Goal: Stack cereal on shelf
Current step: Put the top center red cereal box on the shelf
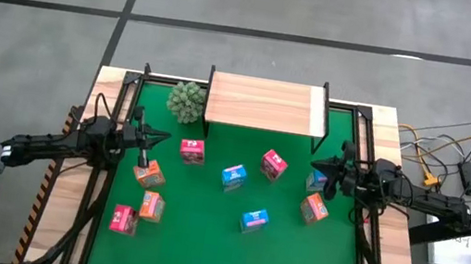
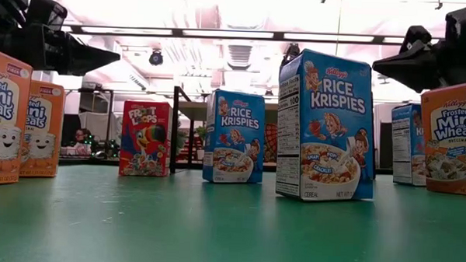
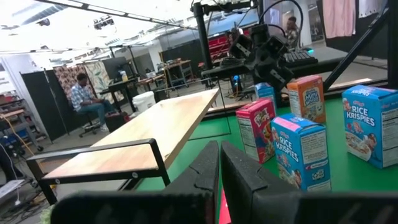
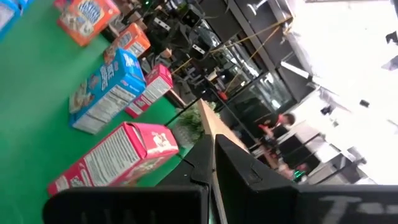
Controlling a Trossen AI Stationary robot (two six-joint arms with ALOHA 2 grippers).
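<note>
Nine small cereal boxes stand or lie on the green mat (image 1: 201,239), among them a pink-red box (image 1: 192,151), a blue box (image 1: 233,177) and an orange box (image 1: 150,173). The light wooden shelf (image 1: 263,103) stands on black legs at the mat's far edge, with nothing on its board. My left gripper (image 1: 152,138) (image 3: 220,146) hovers shut over the mat's left side, just far of the orange box and left of the pink-red one. My right gripper (image 1: 316,168) (image 4: 213,140) hovers shut at the right, beside a blue box (image 1: 316,178). Neither touches a box.
A green spiky plant ball (image 1: 186,101) sits left of the shelf. Black frame rails (image 1: 110,160) run along both sides of the mat. Open mat lies between the boxes and the shelf's front. A person (image 3: 84,99) sits in the room beyond the table.
</note>
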